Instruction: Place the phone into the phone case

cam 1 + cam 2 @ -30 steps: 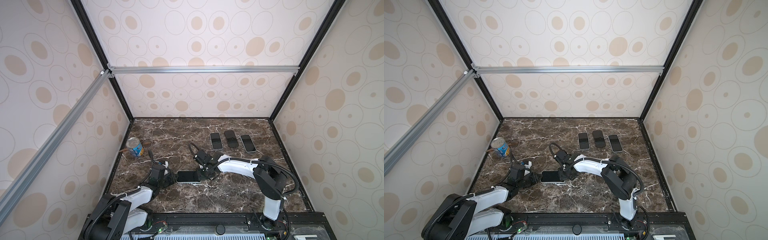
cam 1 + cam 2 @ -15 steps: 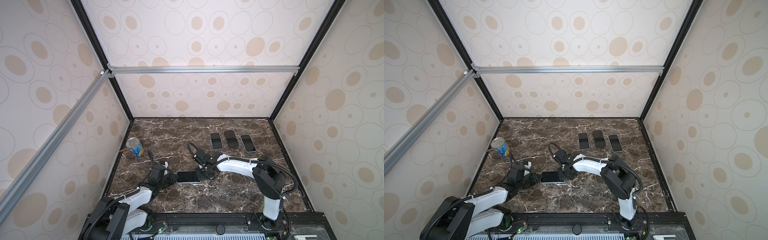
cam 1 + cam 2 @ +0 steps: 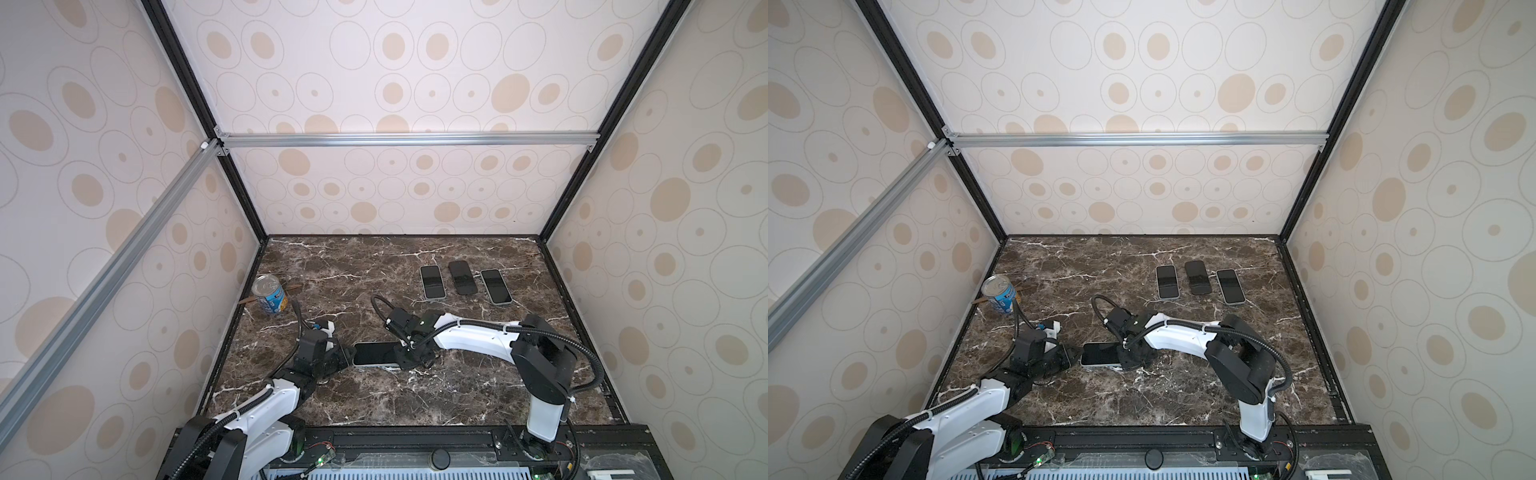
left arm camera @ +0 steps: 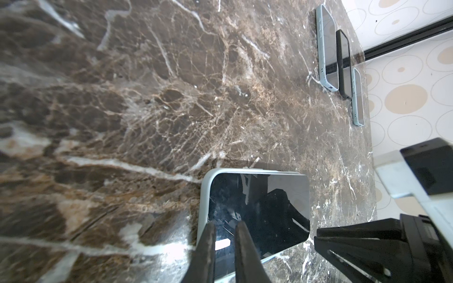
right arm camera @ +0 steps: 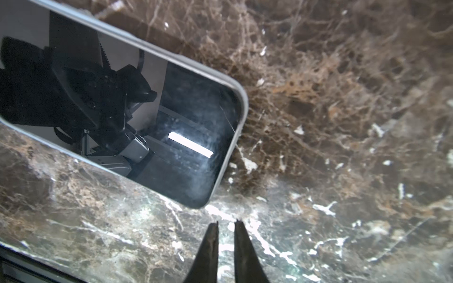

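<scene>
The phone [image 3: 374, 354] lies flat, screen up, just 6 o'clock of the table's [image 3: 457, 395] centre, long axis 9 to 3 o'clock, inside the pale phone case [image 4: 204, 196]. My right gripper [image 3: 409, 360] hides its 3 o'clock end in both top views; seating is unclear. My left gripper [image 4: 225, 224] is nearly clenched over its 9 o'clock end, the right likewise above bare marble, both grasping nothing

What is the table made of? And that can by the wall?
The table looks like polished brown marble, or a print of it: white veins, shiny glare. The can looks like metal: silvery lid, blue printed label.
</scene>
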Available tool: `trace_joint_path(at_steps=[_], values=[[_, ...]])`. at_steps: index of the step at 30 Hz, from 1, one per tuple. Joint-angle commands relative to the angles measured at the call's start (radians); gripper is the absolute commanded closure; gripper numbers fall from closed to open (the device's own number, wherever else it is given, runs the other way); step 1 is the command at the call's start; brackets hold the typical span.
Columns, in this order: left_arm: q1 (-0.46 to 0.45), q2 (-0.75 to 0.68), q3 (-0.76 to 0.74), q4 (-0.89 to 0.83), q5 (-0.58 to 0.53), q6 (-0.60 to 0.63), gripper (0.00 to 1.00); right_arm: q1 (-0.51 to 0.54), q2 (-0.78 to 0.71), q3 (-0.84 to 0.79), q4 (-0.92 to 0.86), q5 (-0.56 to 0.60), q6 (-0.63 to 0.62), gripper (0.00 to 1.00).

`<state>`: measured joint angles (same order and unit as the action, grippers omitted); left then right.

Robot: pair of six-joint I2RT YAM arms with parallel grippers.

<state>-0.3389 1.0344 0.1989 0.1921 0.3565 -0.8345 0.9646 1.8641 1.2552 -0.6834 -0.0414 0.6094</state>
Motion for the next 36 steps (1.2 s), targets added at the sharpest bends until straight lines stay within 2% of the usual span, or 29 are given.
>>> trace_joint_path(at_steps=[1,8,17,29,36], values=[[-0.006,0.013,0.032,-0.020,-0.012,0.010,0.82,-0.008,-0.011,-0.011,-0.002,0.001,-0.001,0.86],[-0.006,0.066,0.045,-0.004,-0.024,0.035,0.81,-0.009,-0.027,-0.010,0.051,-0.019,0.012,0.86],[-0.005,0.146,0.043,0.053,0.002,0.031,0.81,-0.016,0.035,0.015,0.064,-0.030,0.000,0.86],[-0.005,0.147,0.027,0.061,0.001,0.024,0.82,-0.038,0.074,-0.032,0.100,-0.064,0.002,0.89],[-0.006,0.148,0.027,0.063,0.001,0.022,0.82,-0.039,0.152,-0.068,0.111,-0.069,0.007,0.90]])
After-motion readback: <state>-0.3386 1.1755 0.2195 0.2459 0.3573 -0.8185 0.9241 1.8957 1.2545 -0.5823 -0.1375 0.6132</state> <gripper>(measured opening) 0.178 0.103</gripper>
